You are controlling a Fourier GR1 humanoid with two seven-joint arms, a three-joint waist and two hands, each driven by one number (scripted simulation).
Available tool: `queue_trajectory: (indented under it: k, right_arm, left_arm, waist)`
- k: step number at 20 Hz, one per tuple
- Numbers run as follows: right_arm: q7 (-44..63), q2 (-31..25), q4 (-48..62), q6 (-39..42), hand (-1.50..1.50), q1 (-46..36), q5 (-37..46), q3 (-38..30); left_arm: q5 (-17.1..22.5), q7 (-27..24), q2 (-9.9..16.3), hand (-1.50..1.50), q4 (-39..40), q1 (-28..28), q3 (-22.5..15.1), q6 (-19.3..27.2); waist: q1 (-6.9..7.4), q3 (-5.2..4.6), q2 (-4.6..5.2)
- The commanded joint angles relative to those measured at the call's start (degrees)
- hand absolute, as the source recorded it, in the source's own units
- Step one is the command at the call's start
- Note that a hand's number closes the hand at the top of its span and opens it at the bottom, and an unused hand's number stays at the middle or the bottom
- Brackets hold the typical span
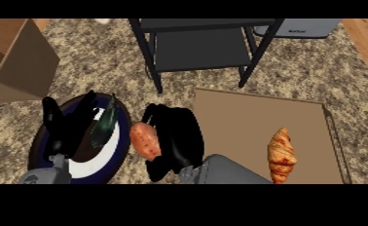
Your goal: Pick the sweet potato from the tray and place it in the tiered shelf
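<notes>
Sweet potato (145, 141), an orange-red tapered tuber, shows in the lower centre of the frame, off the flat brown rectangular tray (244, 122) and just beyond that tray's left edge, above the speckled beige stone counter (101, 64). It lies against the left side of the robot's black right hand (176, 140), whose fingers curl round it from the right; the hand appears clasped on the tuber rather than spread, though the dark fingers merge together and the exact contact cannot be resolved. Judged from this arrangement, the pick is done or nearly so: the tuber is clear of the tray and in the hand's grasp. The placing remains: the dark metal tiered shelf (205, 49) with its flat grey boards stands in the upper centre of the frame, well apart from the tuber, and nothing rests on its visible boards. The carry toward the upper part of the frame and the release on a shelf board are therefore still to come. A golden-brown croissant (282, 154) lies on the tray at the lower right, untouched. At the lower left, the robot's black left hand (64, 130) rests with fingers up over a round white plate with a dark blue rim (115, 164), beside a dark green elongated vegetable (105, 126) lying on that plate. A brown cardboard box (23, 59) occupies the upper left.
</notes>
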Motion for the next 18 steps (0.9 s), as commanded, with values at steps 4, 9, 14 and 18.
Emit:
queue_trajectory:
  k: [4, 9, 14, 18]
  right_arm:
    - [19.3, 0.3, -12.0, 0.3, 1.50, -16.5, 5.6, -0.4]
    - [27.7, 0.3, -15.5, 7.7, 1.50, -25.9, 5.2, -7.5]
    - [27.0, 0.3, -11.7, 13.0, 1.50, -34.9, 2.8, -18.7]
    - [24.9, 0.3, -8.4, 14.6, 1.50, -37.3, 2.6, -25.8]
  left_arm:
    - [-1.0, 0.5, -1.0, 0.00, 1.5, -1.1, 0.2, 1.8]
    - [-0.7, -0.9, 0.1, 0.00, 0.1, 1.8, 0.8, 0.5]
    - [-1.5, -1.3, -1.1, 0.00, 2.5, 0.2, 0.6, 1.5]
    - [-0.5, 1.5, 1.1, 0.00, 1.1, -1.5, 1.9, 0.4]
  waist:
    - [-2.09, -0.02, -0.43]
    - [-2.08, -0.01, -0.54]
    - [-2.37, -0.04, -0.34]
    - [-2.54, 0.02, -0.22]
